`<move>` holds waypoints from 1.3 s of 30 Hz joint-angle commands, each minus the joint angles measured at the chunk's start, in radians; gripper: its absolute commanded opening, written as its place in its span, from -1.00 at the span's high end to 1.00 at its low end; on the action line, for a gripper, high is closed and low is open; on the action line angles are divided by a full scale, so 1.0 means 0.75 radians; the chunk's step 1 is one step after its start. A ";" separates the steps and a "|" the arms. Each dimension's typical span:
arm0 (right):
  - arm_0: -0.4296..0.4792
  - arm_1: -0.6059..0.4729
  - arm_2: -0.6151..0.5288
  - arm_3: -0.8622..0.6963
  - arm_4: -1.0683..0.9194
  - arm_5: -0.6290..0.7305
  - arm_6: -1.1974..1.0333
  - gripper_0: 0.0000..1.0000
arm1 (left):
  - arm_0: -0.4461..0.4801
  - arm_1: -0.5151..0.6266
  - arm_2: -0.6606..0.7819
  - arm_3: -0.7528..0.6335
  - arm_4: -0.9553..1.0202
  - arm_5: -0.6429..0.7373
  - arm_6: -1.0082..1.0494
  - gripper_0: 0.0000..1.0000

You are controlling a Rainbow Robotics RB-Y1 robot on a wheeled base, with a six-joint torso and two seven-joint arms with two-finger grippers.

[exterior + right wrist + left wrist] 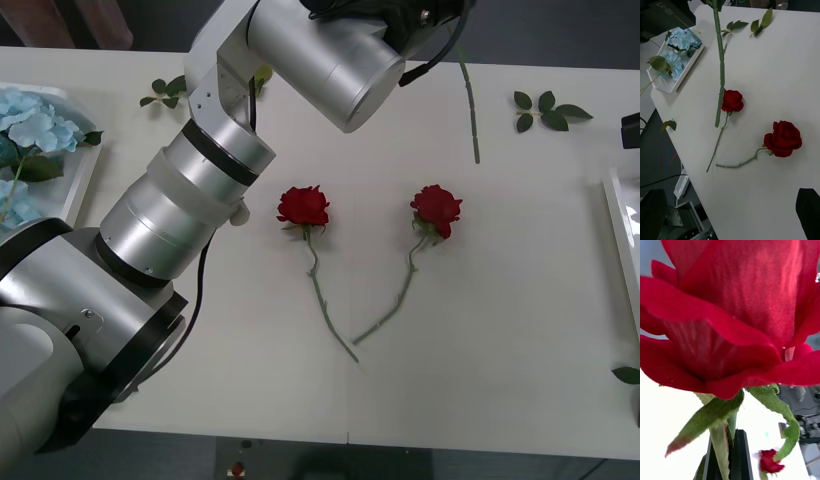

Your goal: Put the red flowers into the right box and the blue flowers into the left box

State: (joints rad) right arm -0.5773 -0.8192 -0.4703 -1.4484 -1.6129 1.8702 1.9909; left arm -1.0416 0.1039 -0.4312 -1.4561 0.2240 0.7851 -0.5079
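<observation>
The left wrist view brings out what the other two cannot: a red rose bloom (733,315) up close, its petals velvety like fabric, its green sepals fuzzy, and just below it the black fingers (738,455) of the left gripper (728,461) clenched on the stem. From the front view the left arm (190,220) reaches across the white table (500,350), and a long thin green stem (469,105) hangs from beyond the upper edge, clear of the tabletop.

Two more red roses lie flat near the table's middle, one (303,206) nearer the left box (85,175) and one (436,210) nearer the right box (622,235), their thorny stems meeting in a V at the low ends. The right wrist view shows the hanging stem crossing just beside one of these blooms.

The blue flowers (30,125), pale clusters of small papery petals with broad green leaves, sit in the left box, a shallow translucent tray. Loose green leaf sprigs (545,108) lie on the table toward the far edge. The right gripper's dark fingertip (808,210) shows at a corner of its wrist view; I cannot tell how its jaws stand.
</observation>
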 commanded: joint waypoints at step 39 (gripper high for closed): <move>-0.251 0.315 0.081 -0.032 0.236 -0.082 0.031 1.00 | -0.086 -0.077 -0.028 -0.022 -0.022 -0.106 0.248 1.00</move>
State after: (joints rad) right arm -0.7320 -0.5788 -0.4138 -1.4484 -1.4271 1.8116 1.9918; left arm -1.0620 0.0588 -0.4523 -1.4560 0.2179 0.7149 -0.3421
